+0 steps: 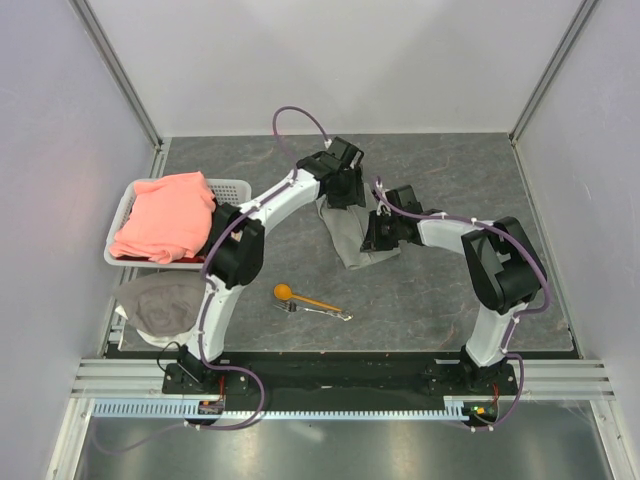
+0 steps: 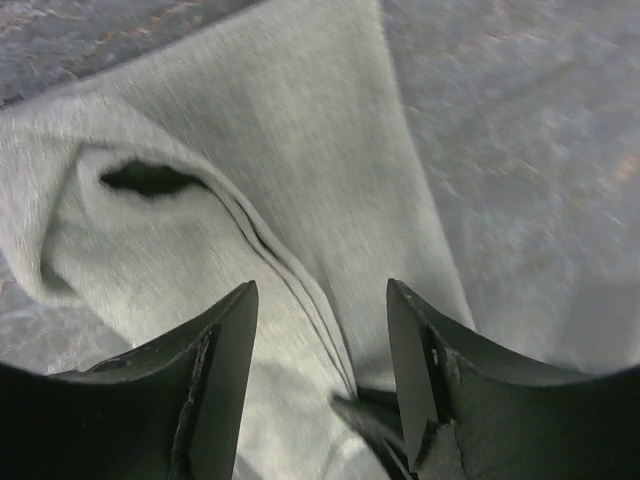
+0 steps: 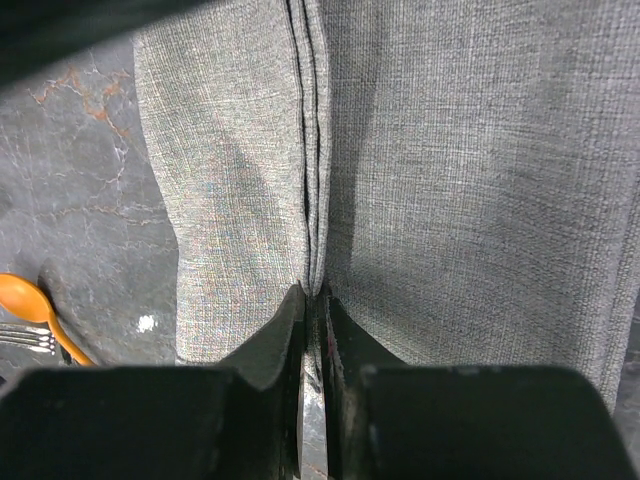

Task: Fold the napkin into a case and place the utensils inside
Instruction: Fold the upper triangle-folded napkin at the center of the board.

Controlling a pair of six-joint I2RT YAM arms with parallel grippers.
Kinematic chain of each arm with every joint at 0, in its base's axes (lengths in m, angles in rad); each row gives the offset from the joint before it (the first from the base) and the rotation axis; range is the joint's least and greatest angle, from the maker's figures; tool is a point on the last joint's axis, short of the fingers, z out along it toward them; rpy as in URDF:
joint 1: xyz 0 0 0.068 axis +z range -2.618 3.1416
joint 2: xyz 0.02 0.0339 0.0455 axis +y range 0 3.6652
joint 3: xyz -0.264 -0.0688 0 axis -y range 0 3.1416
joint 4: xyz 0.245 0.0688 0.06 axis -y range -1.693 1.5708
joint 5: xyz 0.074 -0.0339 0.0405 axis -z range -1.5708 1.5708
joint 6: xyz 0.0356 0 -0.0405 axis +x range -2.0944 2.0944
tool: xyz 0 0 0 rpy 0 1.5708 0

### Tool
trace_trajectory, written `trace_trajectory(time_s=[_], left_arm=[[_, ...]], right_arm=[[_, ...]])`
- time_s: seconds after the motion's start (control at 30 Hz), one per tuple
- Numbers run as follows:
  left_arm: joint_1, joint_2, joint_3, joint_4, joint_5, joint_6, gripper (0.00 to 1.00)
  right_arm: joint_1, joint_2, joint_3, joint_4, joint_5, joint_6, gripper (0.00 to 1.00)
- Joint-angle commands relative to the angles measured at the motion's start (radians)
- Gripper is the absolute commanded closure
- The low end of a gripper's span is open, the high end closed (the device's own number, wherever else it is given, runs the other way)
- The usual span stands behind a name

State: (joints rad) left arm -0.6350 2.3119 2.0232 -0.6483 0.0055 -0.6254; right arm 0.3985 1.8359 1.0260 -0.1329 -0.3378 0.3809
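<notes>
Your dark grey stone-pattern desk (image 1: 450,180) carries everything. 9 o'clock: white slotted plastic basket (image 1: 232,186) holding a crumpled salmon-pink cloth (image 1: 165,215). 8 o'clock, at the desk edge: bunched whitish-grey rag (image 1: 165,300). Centre, slightly toward 12: light grey cloth napkin (image 1: 350,240), folded into a long strip, layered edges running down its middle. Left gripper (image 2: 320,300) hangs over the strip's far end, fingers spread, released. Right gripper (image 3: 312,295) is clenched on the napkin's layered fold. At 6 o'clock of the napkin, apart from it: small orange plastic spoon (image 1: 300,297), slim silvery metal fork (image 1: 320,312) just beside it.
</notes>
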Motion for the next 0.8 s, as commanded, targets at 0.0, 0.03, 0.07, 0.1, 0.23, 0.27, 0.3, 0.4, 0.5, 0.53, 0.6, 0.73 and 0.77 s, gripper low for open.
trace_trajectory(time_s=[0.0, 0.03, 0.07, 0.1, 0.23, 0.27, 0.3, 0.4, 0.5, 0.53, 0.6, 0.73, 0.77], left_arm=[[0.035, -0.193, -0.044, 0.030, 0.106, 0.065, 0.38], [0.040, -0.212, -0.060, 0.030, 0.108, 0.073, 0.38], [0.044, -0.233, -0.093, 0.032, 0.113, 0.075, 0.38], [0.055, -0.270, -0.112, 0.033, 0.113, 0.076, 0.39], [0.087, -0.350, -0.213, 0.061, 0.128, 0.084, 0.44], [0.093, -0.361, -0.253, 0.065, 0.131, 0.085, 0.46], [0.109, -0.373, -0.274, 0.084, 0.134, 0.085, 0.48], [0.139, -0.401, -0.352, 0.125, 0.159, 0.082, 0.52], [0.156, -0.396, -0.392, 0.144, 0.169, 0.084, 0.55], [0.158, -0.390, -0.399, 0.171, 0.169, 0.092, 0.55], [0.158, -0.358, -0.396, 0.188, 0.183, 0.104, 0.53], [0.158, -0.295, -0.374, 0.222, 0.165, 0.127, 0.53], [0.158, -0.272, -0.371, 0.234, 0.140, 0.131, 0.54]], right_arm=[[-0.007, 0.043, 0.013, 0.015, 0.043, -0.004, 0.87], [-0.009, 0.046, 0.011, 0.021, 0.030, -0.001, 0.87], [-0.007, 0.048, 0.008, 0.024, 0.020, 0.003, 0.88], [-0.012, 0.045, -0.004, 0.026, 0.013, 0.018, 0.88], [-0.007, 0.014, -0.070, 0.090, -0.087, 0.093, 0.87], [-0.004, -0.003, -0.089, 0.108, -0.105, 0.110, 0.88], [-0.001, -0.013, -0.125, 0.122, -0.116, 0.127, 0.88], [0.020, -0.064, -0.190, 0.161, -0.144, 0.167, 0.87], [0.023, -0.124, -0.233, 0.176, -0.167, 0.187, 0.87], [0.023, -0.138, -0.234, 0.162, -0.165, 0.184, 0.85], [0.023, -0.164, -0.206, 0.139, -0.152, 0.165, 0.79], [0.020, -0.133, -0.080, 0.038, -0.107, 0.113, 0.57], [0.019, -0.121, -0.051, 0.030, -0.098, 0.105, 0.54]])
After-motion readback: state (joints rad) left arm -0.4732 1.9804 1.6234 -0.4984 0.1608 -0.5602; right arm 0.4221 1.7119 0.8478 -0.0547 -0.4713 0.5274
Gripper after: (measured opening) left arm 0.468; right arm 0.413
